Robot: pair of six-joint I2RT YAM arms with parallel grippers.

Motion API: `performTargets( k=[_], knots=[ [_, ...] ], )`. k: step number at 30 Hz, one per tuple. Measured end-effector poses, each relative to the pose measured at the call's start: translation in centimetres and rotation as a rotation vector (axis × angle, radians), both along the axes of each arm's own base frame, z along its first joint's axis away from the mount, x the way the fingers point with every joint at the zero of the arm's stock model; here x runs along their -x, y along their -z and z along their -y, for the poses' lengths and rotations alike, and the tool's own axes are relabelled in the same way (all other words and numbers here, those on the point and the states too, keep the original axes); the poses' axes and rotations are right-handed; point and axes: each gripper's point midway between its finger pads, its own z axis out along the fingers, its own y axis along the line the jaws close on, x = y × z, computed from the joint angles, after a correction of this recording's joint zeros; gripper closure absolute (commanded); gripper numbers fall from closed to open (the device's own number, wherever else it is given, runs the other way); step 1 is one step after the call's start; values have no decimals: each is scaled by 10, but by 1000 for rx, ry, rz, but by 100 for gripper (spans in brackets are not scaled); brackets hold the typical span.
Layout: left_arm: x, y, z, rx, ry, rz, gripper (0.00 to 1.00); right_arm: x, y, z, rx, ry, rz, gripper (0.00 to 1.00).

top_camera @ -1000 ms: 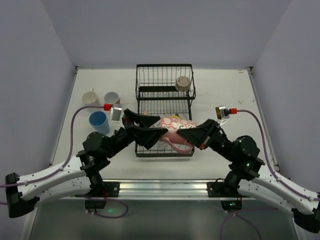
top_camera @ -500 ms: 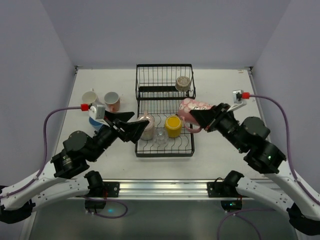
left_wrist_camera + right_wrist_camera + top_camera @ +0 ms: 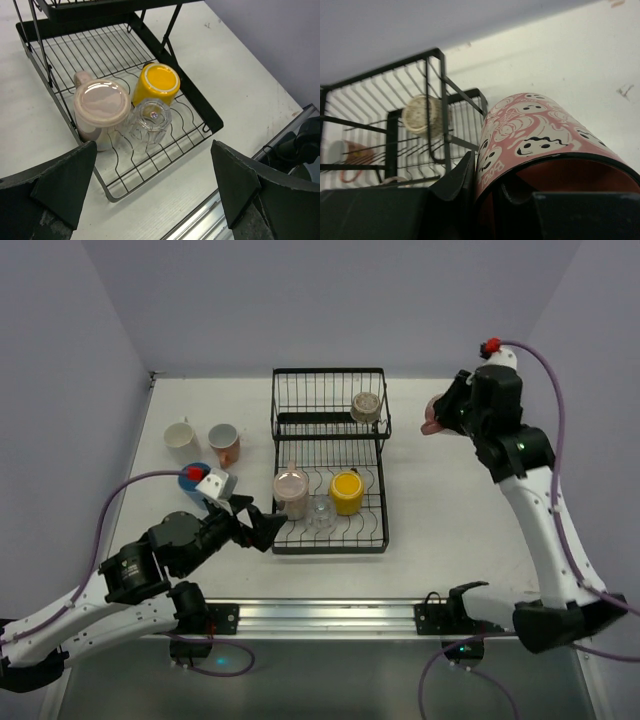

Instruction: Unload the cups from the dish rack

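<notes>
From above, the black dish rack (image 3: 383,531) sits in the middle of the desk (image 3: 450,510). On its low shelf three cups stand close together: a salmon-pink cup (image 3: 291,492), a clear glass (image 3: 320,512) and a yellow cup (image 3: 346,490). A small grey-beige cup (image 3: 367,405) sits on the high shelf. To the left of the rack, on the desk, are a white cup (image 3: 181,435), a white and orange cup (image 3: 224,443) and a blue cup (image 3: 193,472) that is partly hidden. The left end effector (image 3: 265,527) is well above the desk, just beside the near left corner of the rack. The right end effector (image 3: 440,415) is high up, to the right of the rack, with a bit of pink cup (image 3: 429,427) poking out.

In the left wrist view, the two fingers (image 3: 65,185) are spread wide with nothing between them. Beyond them are the salmon-pink cup, the glass and the yellow cup, all bottom up.

In the right wrist view, the end effector grips the pink cup by its rim. The cup has little ghost faces on it. Behind it are the rack and the grey-beige cup.
</notes>
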Motion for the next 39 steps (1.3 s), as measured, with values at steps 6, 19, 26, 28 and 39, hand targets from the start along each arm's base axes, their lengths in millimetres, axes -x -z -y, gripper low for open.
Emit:
performTargets(
  k=[6, 19, 26, 28, 39],
  knots=[
    [6, 8, -7, -17, 12, -3, 0, -72, 124, -4, 107, -17, -353, 100],
    [8, 6, -14, -11, 13, 15, 0, -107, 266, -6, 172, -45, -690, 100],
    [8, 6, -14, -13, 13, 15, 0, -116, 285, 4, 165, -24, -711, 98],
    [9, 6, -14, -13, 13, 15, 0, -117, 293, 6, 164, -19, -724, 93],
    [8, 6, -15, -14, 9, 16, 0, -125, 266, 9, 158, -5, -644, 29]
  ],
)
